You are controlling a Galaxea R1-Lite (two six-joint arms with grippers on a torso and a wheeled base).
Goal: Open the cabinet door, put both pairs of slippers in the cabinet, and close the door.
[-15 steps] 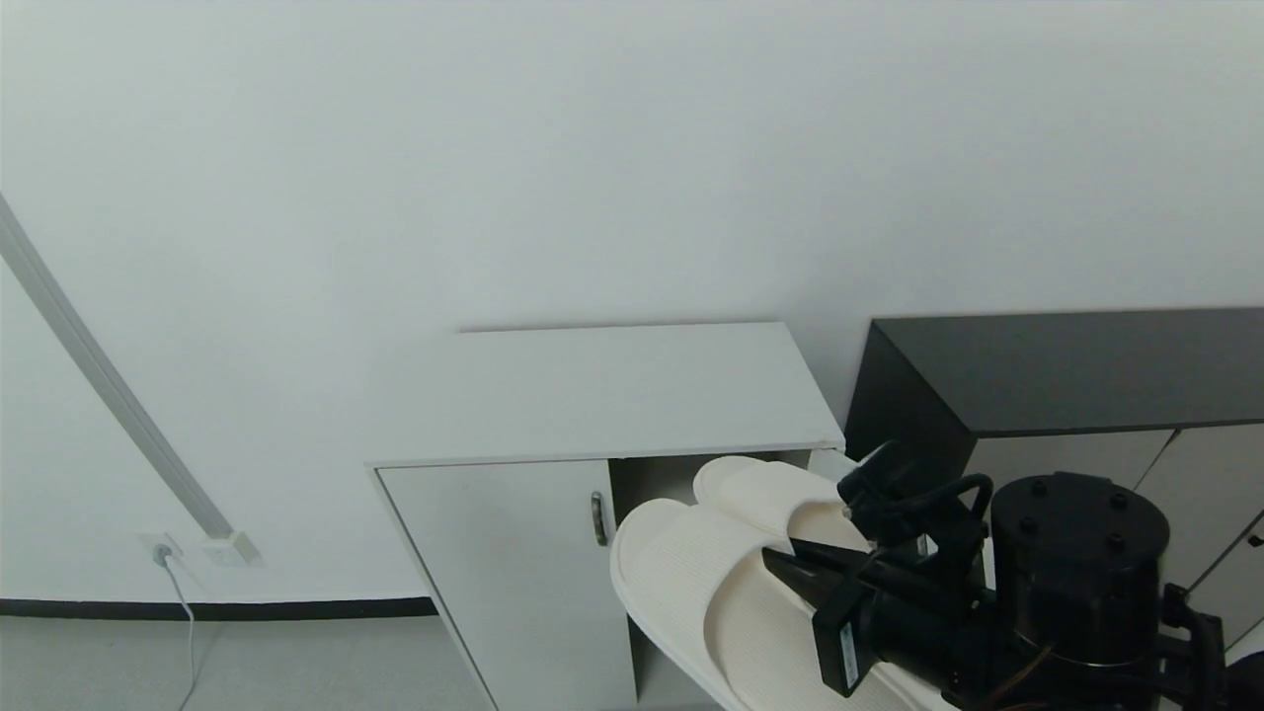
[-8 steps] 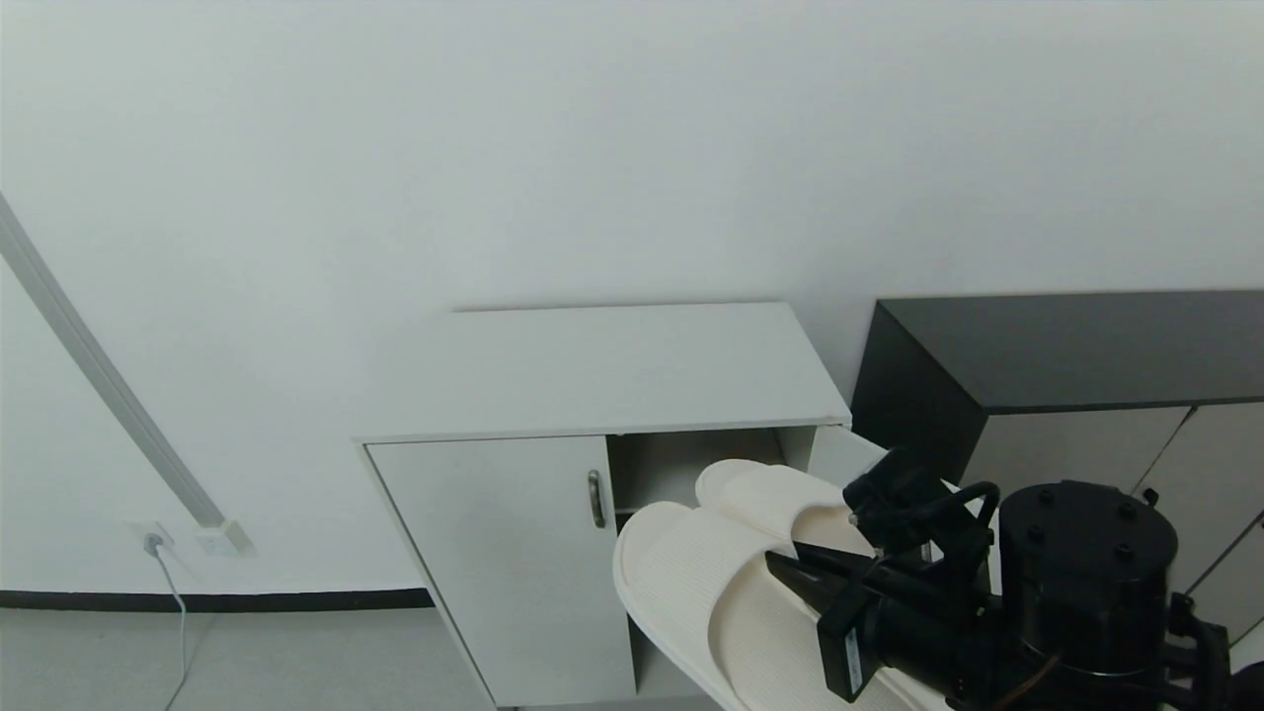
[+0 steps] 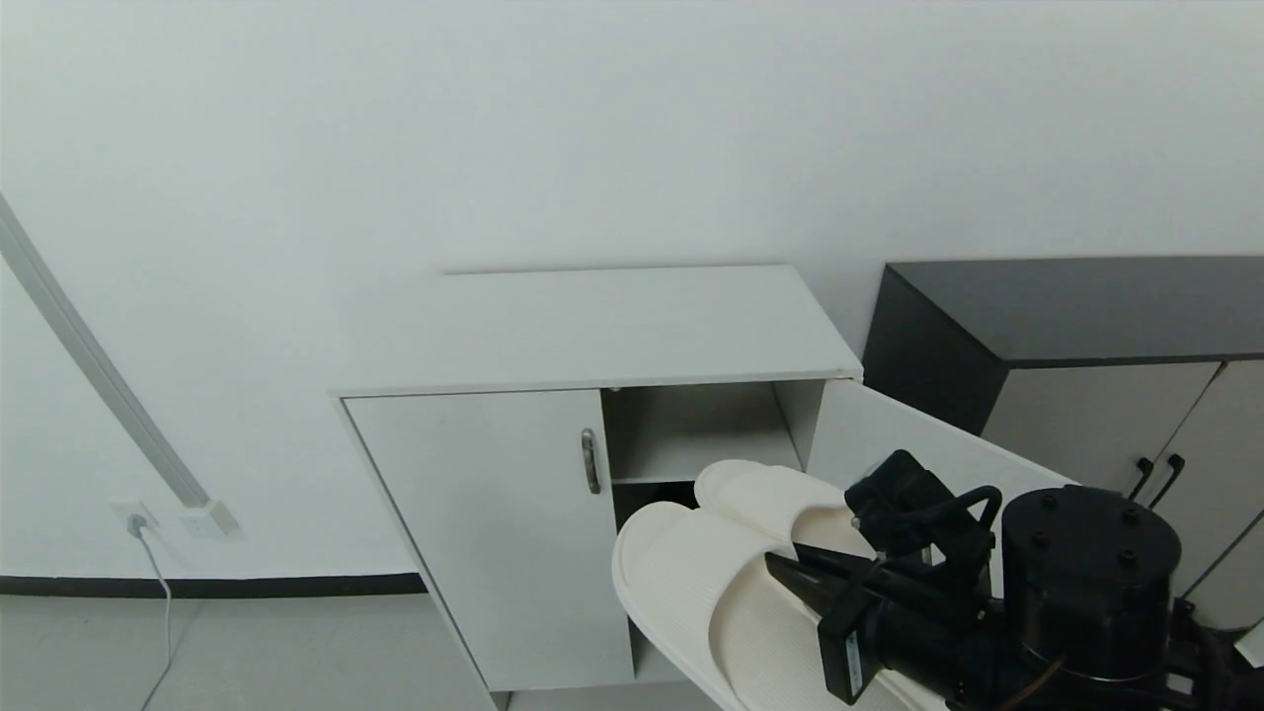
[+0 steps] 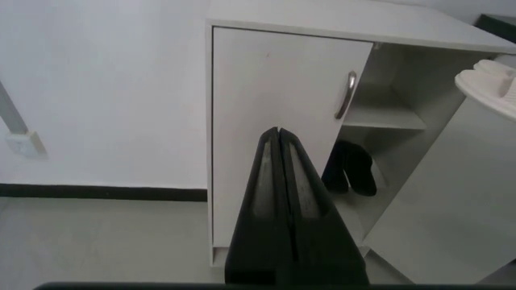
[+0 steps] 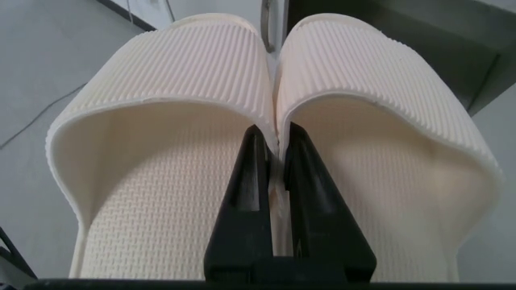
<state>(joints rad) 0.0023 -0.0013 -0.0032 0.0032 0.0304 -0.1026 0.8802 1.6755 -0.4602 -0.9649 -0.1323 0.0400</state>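
Cream slippers [image 3: 711,592], a pair side by side, are held up in front of the cabinet's open right half. The right gripper [image 3: 780,568] is clamped on their touching inner edges. We see the white cabinet [image 3: 592,326] with its right door [image 3: 918,444] swung open, its left door [image 3: 474,523] closed and the handle [image 3: 589,461] upright. Dark slippers [image 4: 351,169] sit on the lower level under the shelf [image 4: 383,119]. Left gripper [image 4: 279,137] is empty, fingers pressed together, facing the left door. Black cabinet [image 3: 1066,306] stands just beside the white one, on the right.
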